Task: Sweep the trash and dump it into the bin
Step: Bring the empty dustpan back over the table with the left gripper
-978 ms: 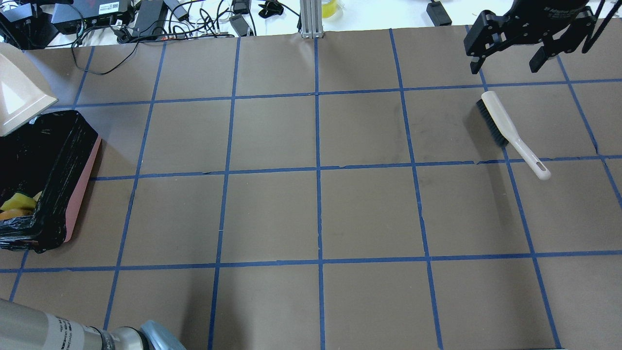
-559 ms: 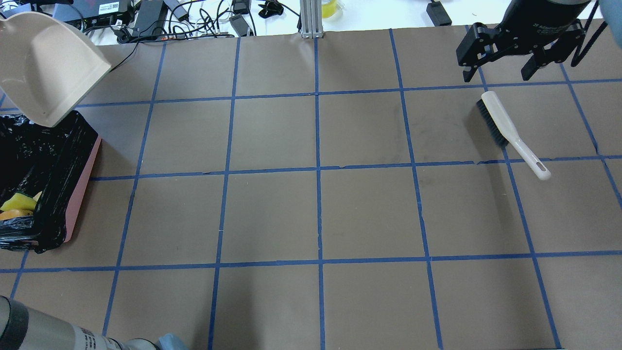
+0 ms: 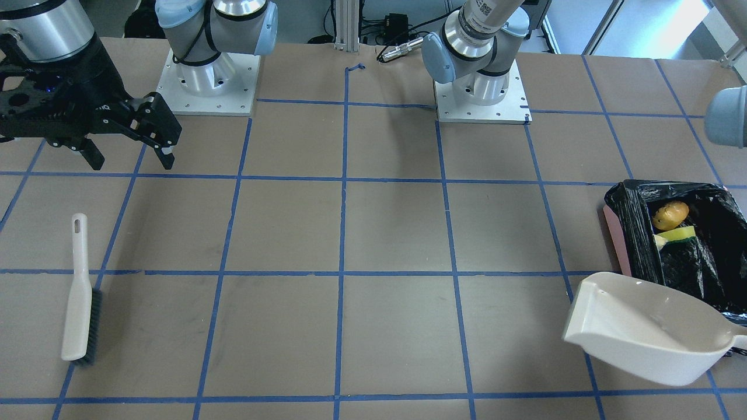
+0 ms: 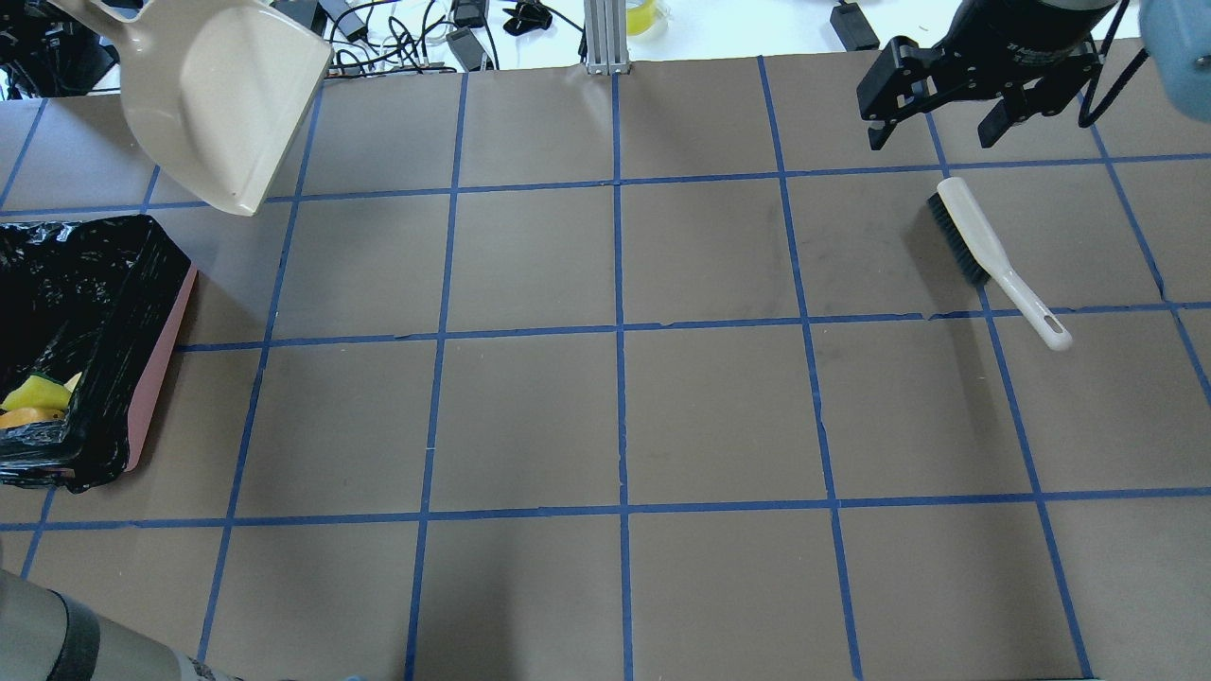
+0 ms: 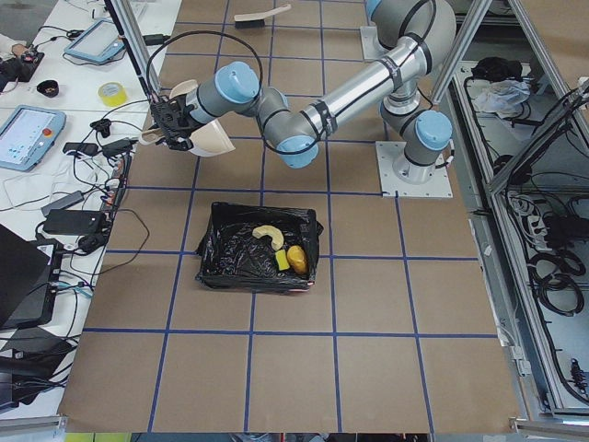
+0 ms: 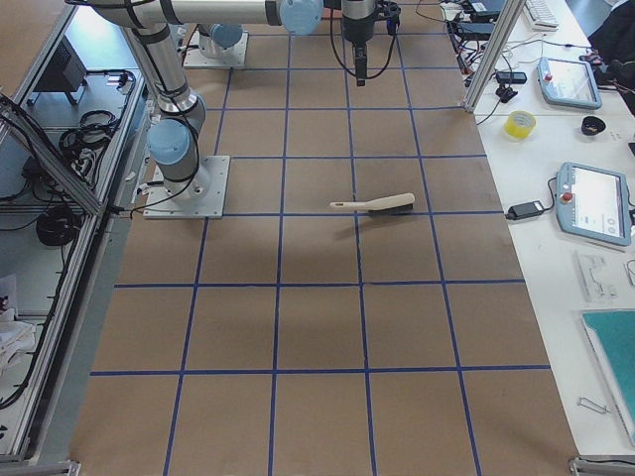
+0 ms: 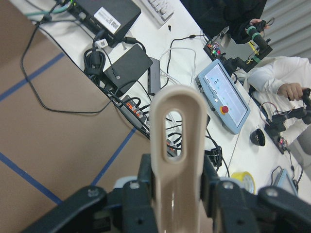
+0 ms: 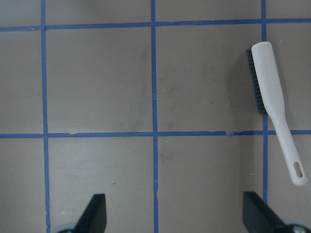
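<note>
The bin (image 4: 156, 364), pink-sided with a black bag, stands at the table's left edge; it also shows in the front view (image 3: 630, 221) and the left view (image 5: 221, 262). Inside lie the potato-like roll (image 3: 670, 214), the yellow sponge wedge (image 3: 677, 234) and the croissant (image 5: 268, 235). My left gripper (image 7: 177, 191) is shut on the handle of the beige dustpan (image 4: 222, 99), held in the air beyond the bin, empty (image 3: 642, 329). My right gripper (image 4: 932, 132) is open and empty, above the table beyond the brush (image 4: 984, 251).
The brush lies loose on the table at the right (image 3: 79, 297), bristles toward the middle (image 8: 274, 109). Cables, power bricks and a tape roll (image 5: 113, 93) crowd the white bench past the table's far edge. An operator sits there in the left wrist view (image 7: 286, 87).
The dustpan has come down a little and swung to the right and farther back. My right gripper has shifted a little left and back, still open.
</note>
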Robot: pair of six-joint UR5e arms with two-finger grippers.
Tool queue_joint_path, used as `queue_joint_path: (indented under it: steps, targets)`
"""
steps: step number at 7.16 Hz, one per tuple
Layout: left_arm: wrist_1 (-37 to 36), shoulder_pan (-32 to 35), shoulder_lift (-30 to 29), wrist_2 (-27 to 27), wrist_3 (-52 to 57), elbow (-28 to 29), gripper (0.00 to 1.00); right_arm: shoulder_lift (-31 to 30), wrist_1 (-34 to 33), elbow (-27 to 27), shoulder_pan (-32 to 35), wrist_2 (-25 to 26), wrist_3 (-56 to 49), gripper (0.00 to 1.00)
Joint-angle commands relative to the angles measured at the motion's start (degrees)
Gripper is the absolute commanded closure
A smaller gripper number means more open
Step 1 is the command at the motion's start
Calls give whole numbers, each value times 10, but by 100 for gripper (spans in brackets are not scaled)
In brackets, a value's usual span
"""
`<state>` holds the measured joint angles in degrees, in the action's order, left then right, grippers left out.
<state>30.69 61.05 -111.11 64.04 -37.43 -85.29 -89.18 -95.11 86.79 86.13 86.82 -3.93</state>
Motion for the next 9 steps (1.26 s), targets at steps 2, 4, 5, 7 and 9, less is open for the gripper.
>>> queue_joint_path:
  steps: [2, 4, 5, 7, 9]
  targets:
    - [102, 110, -4, 191, -241, -13, 98, 8, 7, -7, 19, 15, 3, 0]
    - [276, 151, -19, 273, -277, -8, 99, 21, 15, -17, 20, 26, 3, 0]
    - [279, 151, -37, 273, -315, -6, 100, 27, 16, -27, 20, 20, 2, 0]
    - [274, 151, -80, 275, -365, -6, 100, 47, 17, -42, 19, 18, 2, 0]
    - [212, 163, -111, 299, -443, -6, 100, 41, 14, -37, 19, 14, 2, 0]
